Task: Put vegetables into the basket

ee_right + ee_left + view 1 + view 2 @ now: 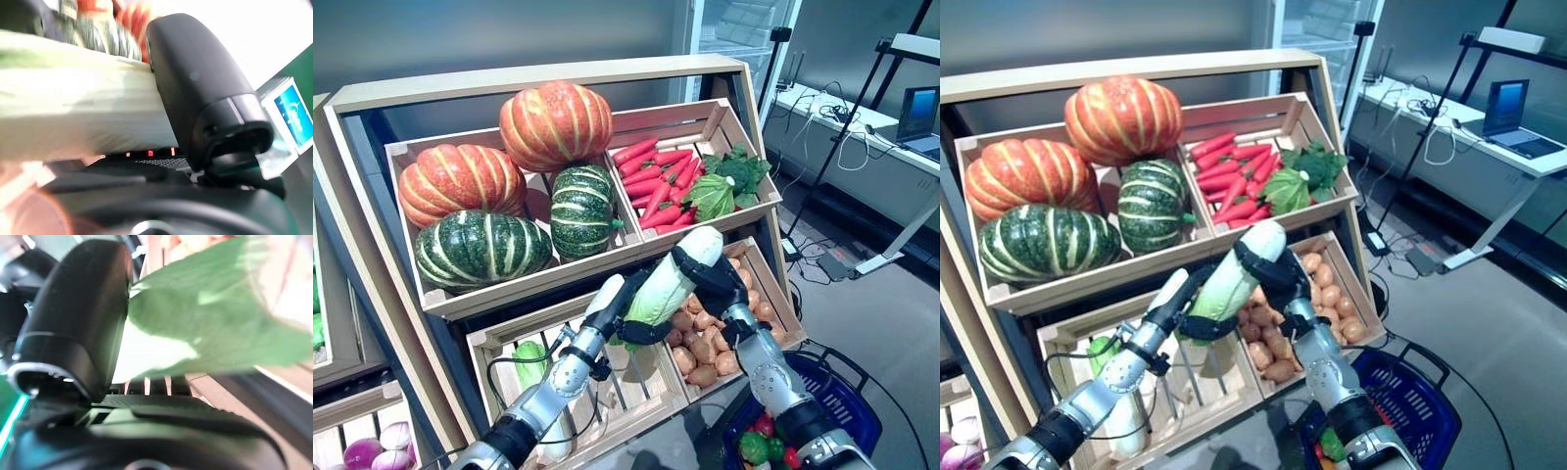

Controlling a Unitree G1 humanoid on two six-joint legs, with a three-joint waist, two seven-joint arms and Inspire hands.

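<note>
A long pale green and white cabbage (671, 279) is held up in front of the lower crates by both hands. My left hand (625, 311) is curled round its leafy green lower end (205, 328), thumb pressed against it. My right hand (705, 271) grips the white upper end (73, 117), fingers wrapped round it. The blue basket (847, 406) stands on the floor at lower right, below my right arm, with green and red vegetables (766, 441) in it.
The wooden rack's upper crates hold orange and green pumpkins (553, 122), red carrots (656, 176) and leafy greens (724, 181). Lower crates hold potatoes (705, 343) and another green cabbage (529, 360). Purple onions (372, 450) sit at lower left. A desk with a laptop (915, 117) stands at right.
</note>
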